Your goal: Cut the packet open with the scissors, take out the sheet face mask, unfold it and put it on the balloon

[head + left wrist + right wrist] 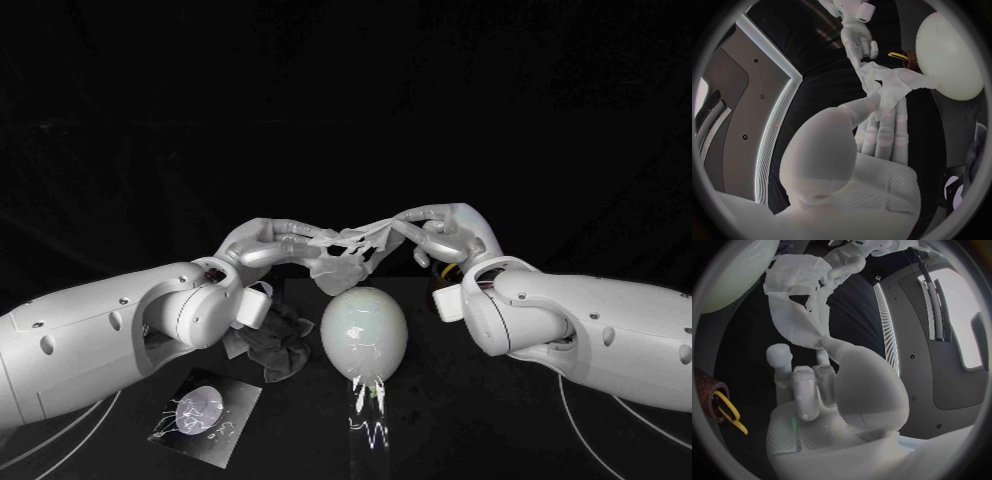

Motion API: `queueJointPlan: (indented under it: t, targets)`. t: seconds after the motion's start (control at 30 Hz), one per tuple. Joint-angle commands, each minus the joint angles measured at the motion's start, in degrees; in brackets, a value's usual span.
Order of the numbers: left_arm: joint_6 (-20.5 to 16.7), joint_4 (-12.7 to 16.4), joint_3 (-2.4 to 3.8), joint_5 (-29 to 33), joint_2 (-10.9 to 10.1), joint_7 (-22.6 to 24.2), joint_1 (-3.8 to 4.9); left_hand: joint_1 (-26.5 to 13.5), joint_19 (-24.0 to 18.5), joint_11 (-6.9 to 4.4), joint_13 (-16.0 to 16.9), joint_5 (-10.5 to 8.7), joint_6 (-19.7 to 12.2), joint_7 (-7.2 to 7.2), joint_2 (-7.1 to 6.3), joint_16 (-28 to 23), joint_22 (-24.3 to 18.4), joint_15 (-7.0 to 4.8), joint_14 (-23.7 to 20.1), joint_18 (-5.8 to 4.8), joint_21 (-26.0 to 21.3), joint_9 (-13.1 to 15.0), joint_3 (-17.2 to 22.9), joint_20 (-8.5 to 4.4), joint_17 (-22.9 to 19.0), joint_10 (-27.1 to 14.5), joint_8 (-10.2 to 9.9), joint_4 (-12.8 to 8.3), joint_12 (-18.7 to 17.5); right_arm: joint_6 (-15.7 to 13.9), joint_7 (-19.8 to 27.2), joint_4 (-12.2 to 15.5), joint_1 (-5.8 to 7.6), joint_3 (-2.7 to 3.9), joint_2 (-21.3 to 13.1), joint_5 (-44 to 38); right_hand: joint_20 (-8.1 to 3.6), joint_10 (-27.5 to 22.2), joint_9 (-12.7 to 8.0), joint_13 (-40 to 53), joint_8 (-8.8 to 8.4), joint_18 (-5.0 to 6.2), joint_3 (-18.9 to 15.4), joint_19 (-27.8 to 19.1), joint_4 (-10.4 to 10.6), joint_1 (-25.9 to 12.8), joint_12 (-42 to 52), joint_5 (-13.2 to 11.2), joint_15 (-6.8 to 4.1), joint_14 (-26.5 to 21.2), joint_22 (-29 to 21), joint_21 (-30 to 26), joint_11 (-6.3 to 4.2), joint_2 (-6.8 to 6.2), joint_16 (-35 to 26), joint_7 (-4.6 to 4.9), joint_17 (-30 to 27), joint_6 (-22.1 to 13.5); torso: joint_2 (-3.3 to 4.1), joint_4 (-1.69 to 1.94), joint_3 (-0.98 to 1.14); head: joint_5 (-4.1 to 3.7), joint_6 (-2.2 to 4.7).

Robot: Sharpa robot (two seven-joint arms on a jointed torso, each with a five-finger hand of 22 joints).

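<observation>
The white sheet face mask (346,262) hangs partly unfolded in the air, just behind and above the pale balloon (361,328). My left hand (274,243) pinches its left edge and my right hand (440,230) pinches its right edge. The left wrist view has the mask (889,85) draped over my left fingers (886,127), with the balloon (948,55) beside it. From the right wrist, the mask (795,290) stretches from my right hand (817,380) toward the balloon (729,275). The yellow-handled scissors (728,412) stand in a brown holder.
The opened packet (202,408) lies flat at the front left of the black table. A dark crumpled piece (274,342) sits between it and the balloon. Something clear and glinting (369,410) lies in front of the balloon.
</observation>
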Motion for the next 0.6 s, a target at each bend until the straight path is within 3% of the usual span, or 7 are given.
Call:
queueJointPlan:
  t: [0.03,0.4,0.6]
  targets:
    - [0.53,-0.48,0.26,1.78,0.18,1.21,0.22,-0.23,-0.37,0.31,-0.12,0.18,-0.45,0.33,0.26,0.46,0.21,0.03,-0.46,0.89,0.49,-0.12,0.52,-0.22,0.15,0.73,-0.36,0.0,-0.48,3.33,-0.89,-0.63,0.72,0.09,0.11,0.19,-0.1,4.44,0.11,11.96,0.15,1.01,0.29,-0.38,-0.11,0.02,-0.4,0.26,-0.24,5.61,0.04,-0.32,-0.32,0.13,0.17,-0.01,14.24,0.08,-0.1,0.03,0.01,-0.12,0.27]
    - [1.6,-2.68,0.54,2.4,1.34,1.21,0.56,-0.36,-1.17,1.3,-0.28,0.18,-2.1,1.25,0.03,1.5,0.73,0.56,-1.14,0.91,1.72,-0.47,1.52,0.16,0.84,-2.76,-1.36,-0.3,-2.71,9.74,-6.01,-4.09,4.13,0.11,1.23,-2.1,-0.14,4.46,0.17,11.98,0.22,1.09,0.46,-0.61,-0.37,0.13,-0.36,0.27,-0.24,5.63,-0.1,-0.57,-0.32,0.11,0.18,0.01,14.29,0.01,-0.07,0.0,0.0,-0.55,1.25]
    - [1.46,-4.33,0.55,2.77,2.19,1.46,0.58,-0.32,-1.45,1.68,-0.26,0.19,-2.77,1.59,-0.08,1.89,0.88,0.79,-1.38,0.93,2.15,-0.52,1.8,0.34,1.08,-4.15,-1.69,-0.41,-3.53,10.82,-7.72,-5.83,5.85,0.12,2.05,-3.15,-0.18,4.5,0.23,12.03,0.3,1.03,0.56,-0.37,-0.57,0.2,-0.28,0.26,-0.24,5.72,0.09,-0.32,-0.32,0.06,0.25,0.01,14.49,0.02,-0.17,0.0,0.0,-0.84,2.06]
